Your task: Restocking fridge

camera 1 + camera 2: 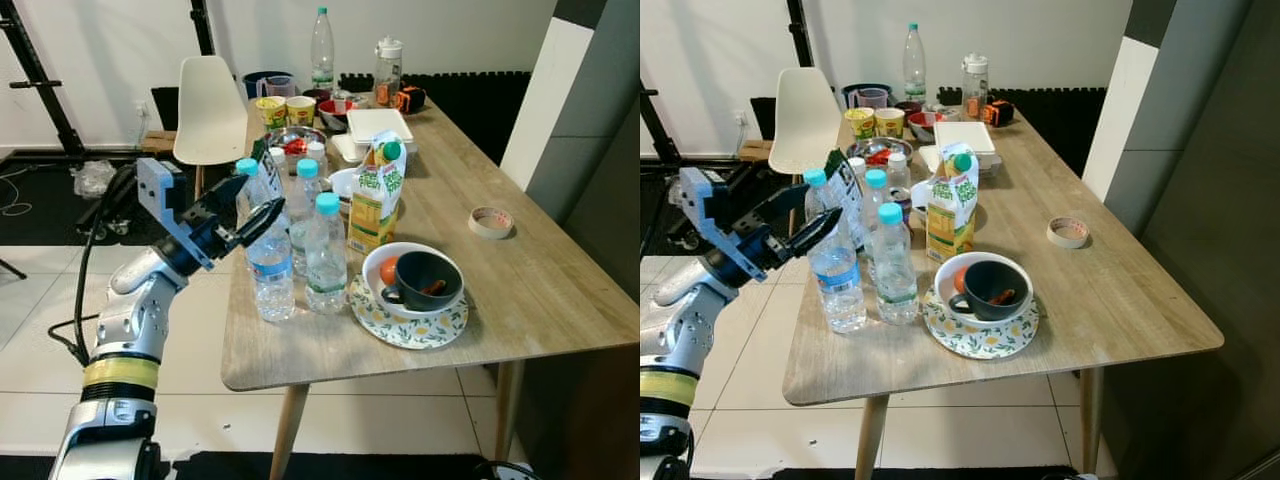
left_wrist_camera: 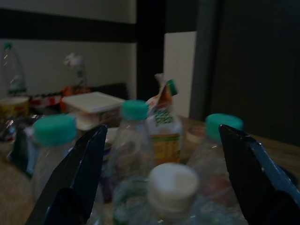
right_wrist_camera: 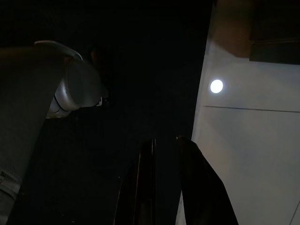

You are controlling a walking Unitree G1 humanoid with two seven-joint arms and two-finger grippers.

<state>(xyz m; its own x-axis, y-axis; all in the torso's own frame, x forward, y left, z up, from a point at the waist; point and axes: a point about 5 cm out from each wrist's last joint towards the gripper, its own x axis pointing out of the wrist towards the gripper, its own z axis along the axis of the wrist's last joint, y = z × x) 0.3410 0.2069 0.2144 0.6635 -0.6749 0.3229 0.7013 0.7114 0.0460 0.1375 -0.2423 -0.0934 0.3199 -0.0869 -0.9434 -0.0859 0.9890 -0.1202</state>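
Three clear water bottles with teal caps stand near the table's left edge: the nearest (image 1: 271,268), one beside it (image 1: 326,258) and one behind (image 1: 305,200). A yellow-green juice carton (image 1: 376,196) stands just to their right. My left gripper (image 1: 262,195) is open at the table's left edge, near the bottles' tops. In the left wrist view its fingers (image 2: 79,173) spread wide, with teal-capped bottles (image 2: 133,140) and a white cap (image 2: 171,180) between them. My right gripper (image 3: 166,187) hangs idle in the dark, fingers close together.
A patterned plate (image 1: 400,325) holding a white bowl and dark cup sits at the table's front. Tape roll (image 1: 491,221) lies to the right. Cups, a bowl, a white box (image 1: 378,125) and tall bottles crowd the far end. A white chair (image 1: 208,110) stands at the left.
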